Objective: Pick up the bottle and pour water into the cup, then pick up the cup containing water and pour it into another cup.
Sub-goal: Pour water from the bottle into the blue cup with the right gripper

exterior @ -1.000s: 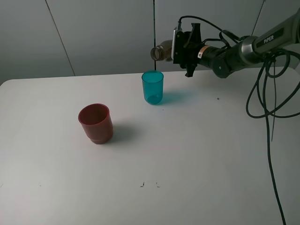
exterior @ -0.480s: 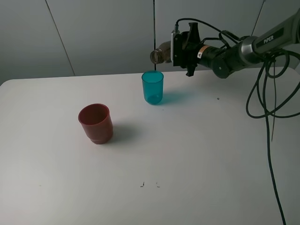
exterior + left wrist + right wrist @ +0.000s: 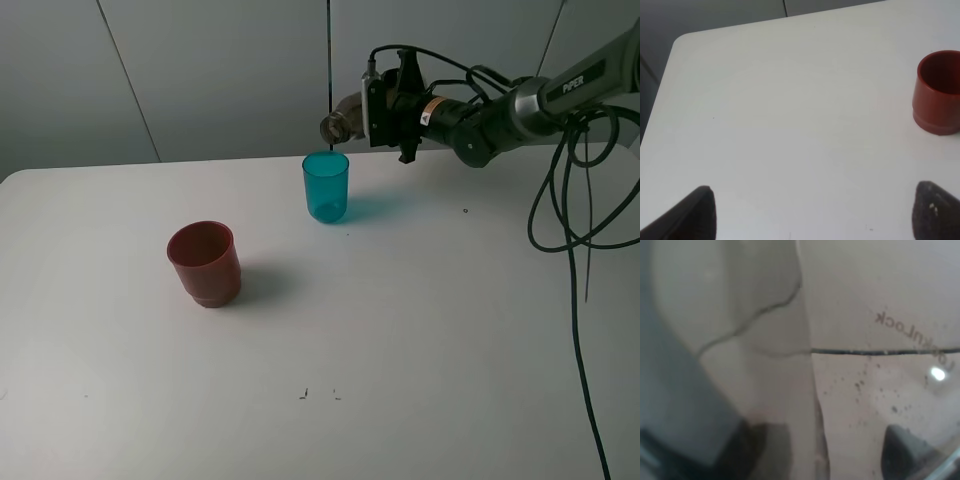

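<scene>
Left gripper (image 3: 817,212) jaws spread wide, grasping nothing; well ahead of them, squat opaque red-brown plastic cup (image 3: 940,92). Below the right gripper (image 3: 388,100), small translucent teal-blue plastic tumbler (image 3: 326,186). Between those clenched jaws, tipped level, slim smoky grey-brown translucent plastic bottle (image 3: 343,118), neck above the tumbler.

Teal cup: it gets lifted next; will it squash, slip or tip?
The teal cup looks like translucent plastic, so probably light and squeezable. Its smooth tapered sides may slip in a loose grip. Taller than wide, it could tip if nudged sideways.
</scene>
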`<state>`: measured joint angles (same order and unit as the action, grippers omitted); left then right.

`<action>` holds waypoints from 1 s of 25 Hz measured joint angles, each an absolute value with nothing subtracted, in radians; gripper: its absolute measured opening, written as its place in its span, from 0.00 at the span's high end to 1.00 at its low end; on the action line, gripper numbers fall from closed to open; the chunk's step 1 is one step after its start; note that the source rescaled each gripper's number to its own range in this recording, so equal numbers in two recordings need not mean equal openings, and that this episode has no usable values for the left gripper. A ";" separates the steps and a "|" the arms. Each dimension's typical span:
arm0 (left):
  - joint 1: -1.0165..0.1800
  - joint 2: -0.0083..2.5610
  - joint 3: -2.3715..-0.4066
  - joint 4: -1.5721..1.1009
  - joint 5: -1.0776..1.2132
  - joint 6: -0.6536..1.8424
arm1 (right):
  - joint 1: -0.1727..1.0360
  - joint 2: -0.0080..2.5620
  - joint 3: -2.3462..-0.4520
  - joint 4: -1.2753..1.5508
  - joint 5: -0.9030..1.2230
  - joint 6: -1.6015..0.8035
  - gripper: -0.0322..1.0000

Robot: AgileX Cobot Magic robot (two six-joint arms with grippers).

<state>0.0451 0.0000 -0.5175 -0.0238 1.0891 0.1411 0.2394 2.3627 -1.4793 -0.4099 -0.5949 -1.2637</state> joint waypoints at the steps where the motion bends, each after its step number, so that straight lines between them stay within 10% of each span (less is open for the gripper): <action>1: 0.045 0.000 -0.518 -0.024 1.089 0.141 | 0.239 2.363 -1.479 -0.410 -0.597 -1.268 0.96; 25: 0.045 0.000 -0.518 -0.024 1.089 0.141 | 0.239 2.363 -1.479 -0.410 -0.629 -1.381 0.96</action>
